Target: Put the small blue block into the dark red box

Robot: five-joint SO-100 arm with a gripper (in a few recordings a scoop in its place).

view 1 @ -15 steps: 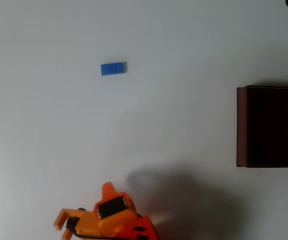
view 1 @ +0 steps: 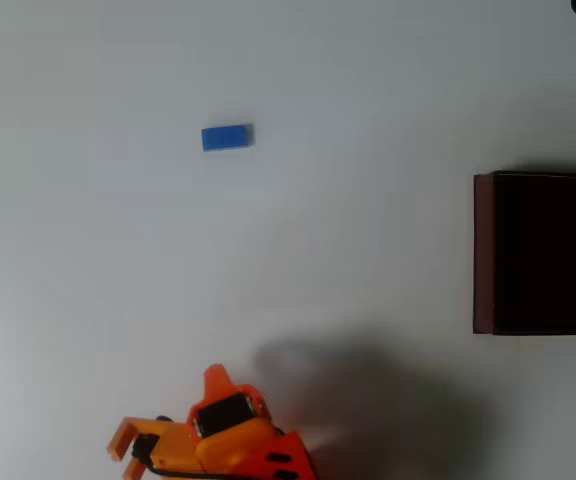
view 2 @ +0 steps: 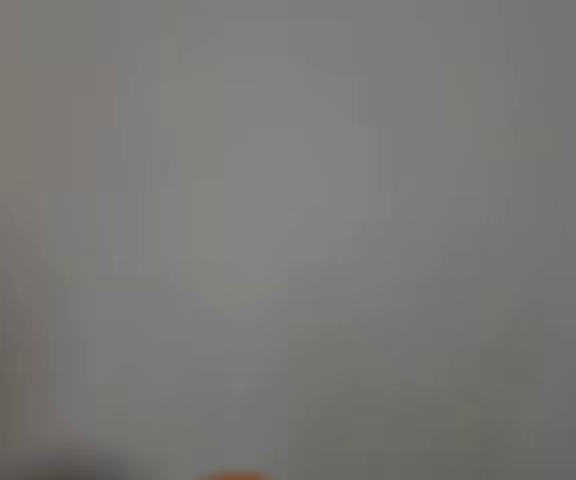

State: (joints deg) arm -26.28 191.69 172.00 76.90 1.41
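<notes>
Nothing of the task looks done yet: the small blue block [view 1: 227, 137] lies on the white table [view 1: 368, 80] toward eleven o'clock, well apart from the dark red box [view 1: 483, 250] at three, while the orange gripper [view 1: 168, 425] (jaws' state unclear) sits near six.

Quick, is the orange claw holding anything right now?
Gripper: holds nothing; open or shut cannot be told. The small blue block lies alone on the table, far from it.

Matt white table [view 1: 368, 90] (blue block [view 1: 227, 137] plastic).
</notes>
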